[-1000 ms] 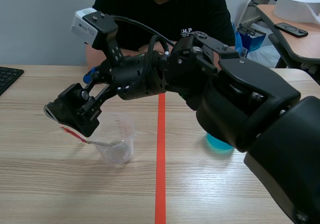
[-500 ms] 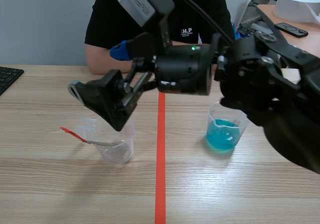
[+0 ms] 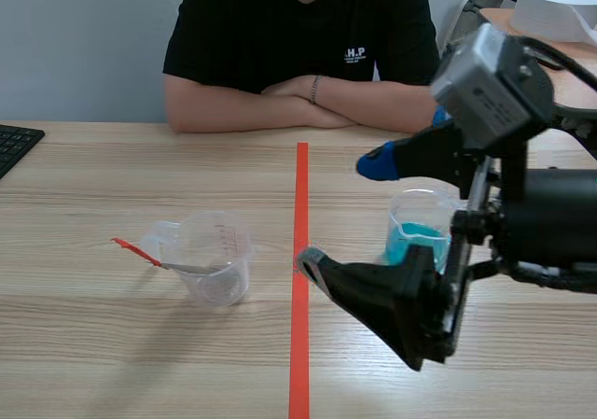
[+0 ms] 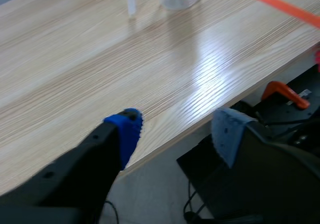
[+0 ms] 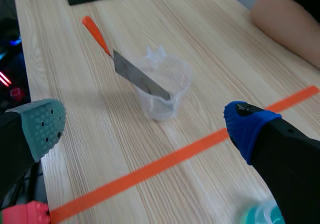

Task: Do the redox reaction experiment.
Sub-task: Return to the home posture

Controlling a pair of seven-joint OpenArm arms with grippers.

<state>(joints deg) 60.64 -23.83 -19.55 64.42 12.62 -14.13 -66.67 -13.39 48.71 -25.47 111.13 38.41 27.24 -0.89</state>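
Observation:
A clear plastic beaker (image 3: 216,260) stands left of the red tape line, and a metal strip with a red end (image 3: 149,256) leans in it, sticking out to the left. A beaker of blue liquid (image 3: 415,237) stands right of the line. My right gripper (image 3: 343,212) hangs open over the table between the two beakers, holding nothing. In the right wrist view, the clear beaker (image 5: 162,87) and strip (image 5: 135,77) lie ahead of the open right gripper (image 5: 146,129). My left gripper (image 4: 176,133) is open over the table's near edge, out of the scene view.
A person (image 3: 298,36) sits across the table with folded arms resting on it. A black keyboard (image 3: 14,146) lies at the far left edge. A side table at the back right holds a paper roll (image 3: 560,8) and a remote (image 3: 544,56).
My right arm has swung from over the clear beaker back to the right, moving level to beside the blue beaker. The strip stays leaning in the clear beaker.

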